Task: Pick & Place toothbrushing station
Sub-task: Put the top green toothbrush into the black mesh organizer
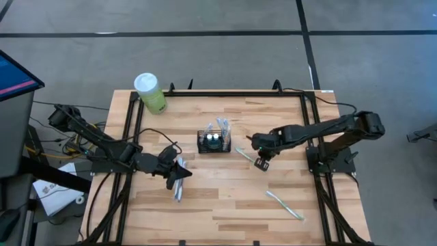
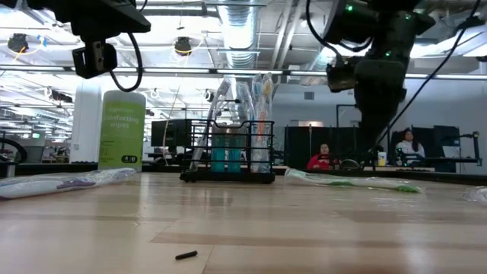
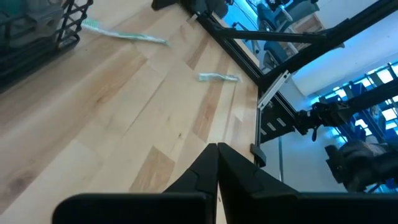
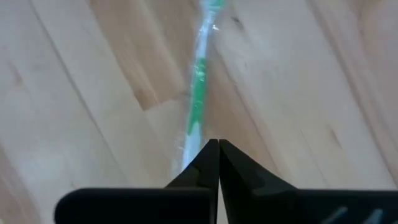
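The black mesh caddy [image 1: 213,142] sits mid-table. Just to its right, the right gripper [image 4: 217,144] is shut above a green wrapped toothbrush [image 4: 198,102]. The left gripper [image 1: 179,172] hovers front-left of the caddy, fingers pressed together, holding nothing.

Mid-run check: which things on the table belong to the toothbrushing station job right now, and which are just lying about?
Job:
- toothbrushing station, mid-table
- green wrapped toothbrush, right gripper shut above it
- second green toothbrush, near right edge
- purple wrapped toothbrush by left gripper, shut

Lying about:
- green wipes canister, far-left corner
- small dark bit, front
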You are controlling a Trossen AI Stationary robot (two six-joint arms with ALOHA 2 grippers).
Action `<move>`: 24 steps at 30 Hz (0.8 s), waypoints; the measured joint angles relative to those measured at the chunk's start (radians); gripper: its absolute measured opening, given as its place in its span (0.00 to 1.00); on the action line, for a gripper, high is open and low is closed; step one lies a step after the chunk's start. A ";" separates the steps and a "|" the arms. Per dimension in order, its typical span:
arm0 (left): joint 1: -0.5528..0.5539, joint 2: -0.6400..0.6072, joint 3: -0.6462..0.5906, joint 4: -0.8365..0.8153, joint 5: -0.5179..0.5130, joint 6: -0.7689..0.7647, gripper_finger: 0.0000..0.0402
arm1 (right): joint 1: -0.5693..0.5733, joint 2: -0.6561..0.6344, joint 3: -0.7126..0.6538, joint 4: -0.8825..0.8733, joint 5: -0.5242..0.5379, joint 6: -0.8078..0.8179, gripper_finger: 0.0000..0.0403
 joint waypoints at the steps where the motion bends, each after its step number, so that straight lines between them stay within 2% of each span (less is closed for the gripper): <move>1: 0.000 0.000 0.000 0.001 0.000 0.001 0.00 | 0.008 0.013 0.000 0.017 0.000 -0.002 0.00; 5: 0.001 0.000 0.000 0.007 0.000 0.001 0.00 | 0.045 0.057 0.004 0.108 -0.001 -0.020 0.07; 8: 0.001 0.000 0.000 0.008 0.000 0.000 0.00 | 0.062 0.089 0.007 0.158 0.002 -0.020 0.18; 16: 0.001 0.000 0.000 0.016 0.000 -0.002 0.00 | 0.033 0.201 0.007 0.152 0.002 -0.004 0.50; 20: 0.001 0.000 0.000 0.022 0.002 -0.002 0.00 | 0.023 0.226 0.007 0.162 0.002 -0.004 0.56; 24: 0.000 0.000 0.000 0.029 0.002 -0.002 0.00 | 0.018 0.247 0.008 0.160 -0.012 -0.004 0.54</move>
